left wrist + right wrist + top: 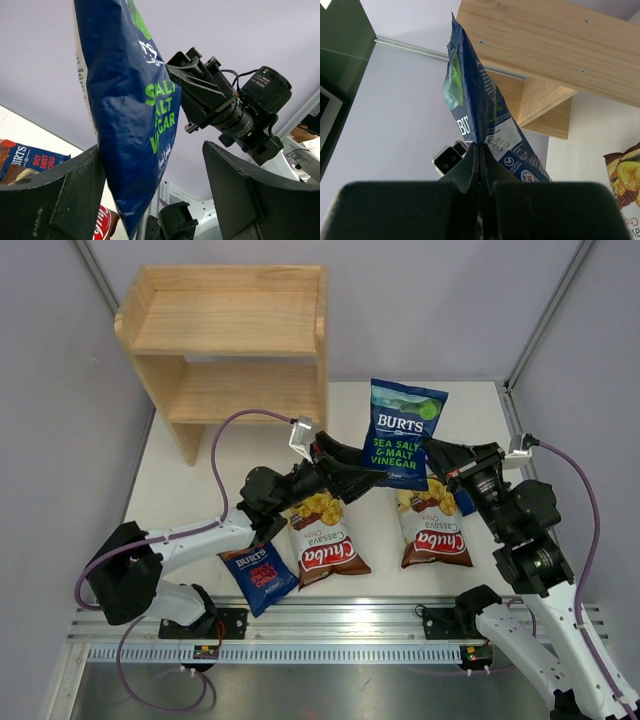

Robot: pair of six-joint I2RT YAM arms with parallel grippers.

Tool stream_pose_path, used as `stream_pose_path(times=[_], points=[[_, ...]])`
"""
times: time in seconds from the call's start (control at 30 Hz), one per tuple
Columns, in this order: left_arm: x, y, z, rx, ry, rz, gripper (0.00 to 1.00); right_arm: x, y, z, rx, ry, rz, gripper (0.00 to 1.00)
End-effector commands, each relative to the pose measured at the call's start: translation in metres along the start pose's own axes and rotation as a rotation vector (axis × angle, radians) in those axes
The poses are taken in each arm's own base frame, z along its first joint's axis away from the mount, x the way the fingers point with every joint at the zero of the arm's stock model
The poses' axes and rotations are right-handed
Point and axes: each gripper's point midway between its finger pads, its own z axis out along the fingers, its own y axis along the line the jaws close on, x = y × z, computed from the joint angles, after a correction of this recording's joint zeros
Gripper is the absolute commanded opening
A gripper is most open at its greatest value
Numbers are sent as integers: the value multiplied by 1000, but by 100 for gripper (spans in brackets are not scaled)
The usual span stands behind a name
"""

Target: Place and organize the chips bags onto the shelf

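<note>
The glossy blue chips bag (405, 435), pinched by the right gripper (481, 160), is best centred between the spread left gripper (152, 150).

Probably lab: grey partition walls (50, 390), aluminium mounting rail (330, 651).

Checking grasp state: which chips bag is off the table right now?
The glossy blue Burts sea-salt-and-vinegar bag with green text, pinched upright in the right hand. The other bags lie flat on the white table.
</note>
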Motion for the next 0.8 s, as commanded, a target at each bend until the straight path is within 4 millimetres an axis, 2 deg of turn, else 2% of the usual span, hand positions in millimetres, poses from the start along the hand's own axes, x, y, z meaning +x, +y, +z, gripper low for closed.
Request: stream_pose_path(times=[0.0,0.03,0.07,0.13,0.17,0.23,0.3,0.33,0.37,0.43,0.47,0.5,0.53,0.57,0.6,0.63,0.67,0.7,0.73,0.77], points=[[-25,-26,10,96,-71,48,79,3,26,-3,-107,22,43,0],[-26,-26,10,95,-72,50,78,4,27,-3,-112,32,43,0],[-26,-27,9,98,-75,54,63,5,27,-4,-114,37,48,0],[-29,-31,8,108,-85,53,51,9,25,-4,-119,53,64,0],[-29,-32,7,111,-86,53,35,8,29,-5,-137,52,66,0],[-31,-37,5,121,-79,59,22,9,27,-7,-136,52,66,0],[-32,-40,3,120,-73,73,12,9,29,-10,-138,52,42,0],[-34,-43,0,116,-67,80,11,8,33,-12,-151,50,27,0],[-35,-45,-1,114,-62,88,10,9,26,-12,-122,53,-5,0],[-34,-52,-7,114,-19,126,5,9,34,-18,-141,63,-65,0],[-32,-55,-10,123,7,146,4,9,34,-19,-144,64,-155,8],[-21,-57,-16,138,77,183,0,8,40,-26,-123,72,-209,50],[-18,-62,-21,155,100,205,0,7,39,-29,-97,80,-273,63],[-23,-76,-30,197,101,261,0,5,37,-33,-85,91,-434,65],[-13,-84,-40,242,155,280,0,5,45,-43,-71,127,-518,73],[-2,-82,-47,239,223,275,0,19,52,-54,-121,222,-600,74],[-3,-92,-55,274,247,324,0,26,56,-69,-145,295,-730,74],[4,-104,-63,339,311,335,0,45,60,-82,-215,427,-767,73],[17,-102,-73,335,393,306,0,52,61,-90,-258,489,-841,73],[19,-108,-79,367,420,343,0,56,65,-104,-260,548,-852,73]])
